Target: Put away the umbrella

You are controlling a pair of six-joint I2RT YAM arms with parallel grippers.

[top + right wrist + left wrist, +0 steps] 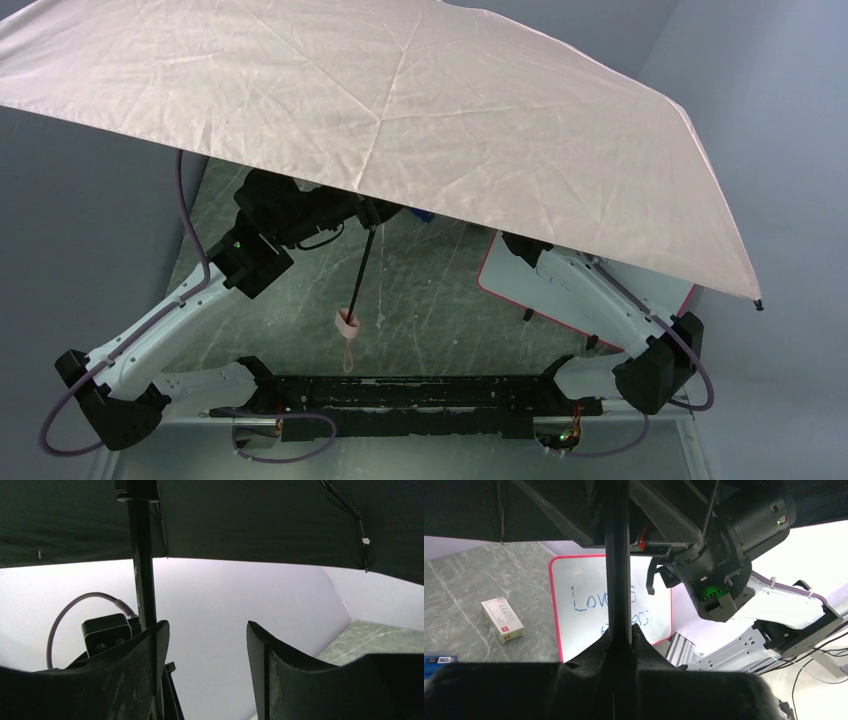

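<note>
The umbrella [400, 100] stands open, and its pale pink canopy fills the upper half of the top view from the left edge to the right. From the wrist cameras its underside shows black. Below it, the grey marbled table [440, 300] takes up the centre of the frame. The left arm [180, 320] rises from the lower left and the right arm [610, 300] from the lower right, both reaching in under the fabric. A pink-framed whiteboard [589, 605] with blue writing stands upright on the table at centre right, partly under the right arm.

The black shaft [365, 265] slants down out of the canopy to centre frame. The left gripper [619, 645] is clamped on that shaft, which runs straight up between its fingers. The right gripper [207, 630] has its jaws apart. The shaft passes just behind its left-hand finger [145, 655], outside the gap, and whether the two touch cannot be told.

The pink handle [347, 322] hangs at the shaft's lower end, above the table, with the strap [350, 355] looping below it. A small white-and-red box [502, 620] lies on the table, left of the whiteboard.
</note>
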